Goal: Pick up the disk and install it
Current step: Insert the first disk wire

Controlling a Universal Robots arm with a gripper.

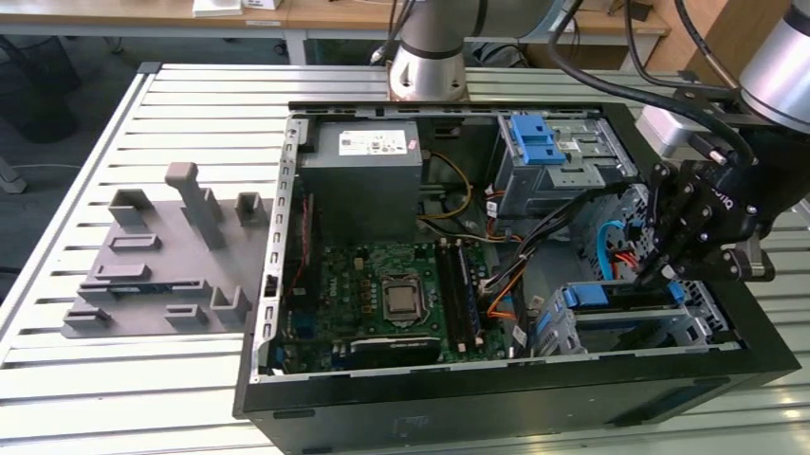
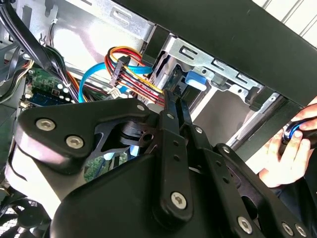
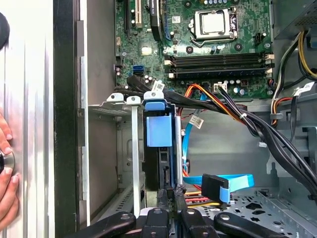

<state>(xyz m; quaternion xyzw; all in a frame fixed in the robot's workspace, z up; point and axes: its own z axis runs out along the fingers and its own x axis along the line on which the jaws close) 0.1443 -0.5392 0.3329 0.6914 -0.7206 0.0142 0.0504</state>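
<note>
Disk [image 3: 159, 130] sits upright in the metal bay [image 3: 130, 148] at the open computer case [image 1: 506, 398] corner, blue frame showing. Tool [image 3: 171, 194] fingers are pinched together right against the disk's edge, gripping something thin. Person's hand [image 2: 285, 158] rests outside the case

Bright even overhead light, soft shadows inside the computer case [image 1: 506, 398], sharp focus, mild glare on metal
</note>
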